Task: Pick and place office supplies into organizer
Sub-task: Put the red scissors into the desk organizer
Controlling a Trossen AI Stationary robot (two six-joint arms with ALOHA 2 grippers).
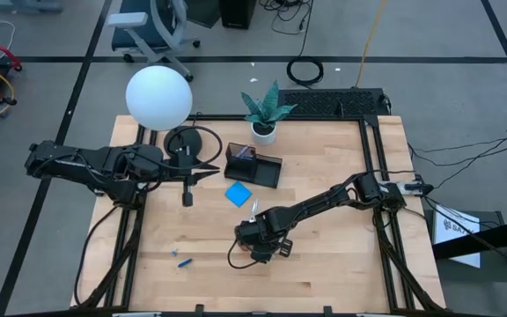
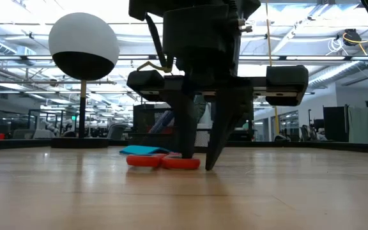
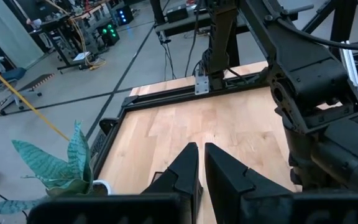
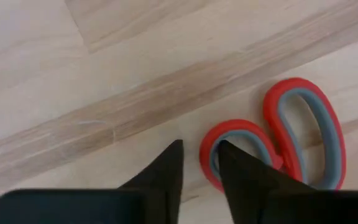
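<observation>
The red-handled scissors (image 4: pixel 303 130) lie flat on the wooden table, their handle loops toward the near edge (image 2: pixel 165 161). My right gripper (image 4: pixel 201 165) points down over them, narrowly open, its fingertips at the table (image 2: pixel 200 160). One finger stands inside the smaller loop and the other outside it. In the high view the gripper (image 1: pixel 258 251) hides the scissors' handles. The blue note pad (image 1: pixel 238 193) lies farther back, before the black organizer (image 1: pixel 253 165). A tiny blue piece (image 1: pixel 184 261) lies near left. My left gripper (image 3: pixel 201 168) hangs shut above the table's left. My right gripper straddles the rim of the scissors' smaller handle loop (image 4: pixel 207 155) from above, one finger (image 4: pixel 241 174) inside the loop and close against the rim. A strip of wood shows between the outer finger and the rim. Whether the inner finger touches it I cannot tell.
A white globe lamp (image 1: pixel 158 97) on a round black base (image 1: pixel 192 141) and a white plant pot (image 1: pixel 264 130) stand at the far side beside the organizer. A black frame (image 1: pixel 377 176) borders the table. Bare wood lies right of the scissors.
</observation>
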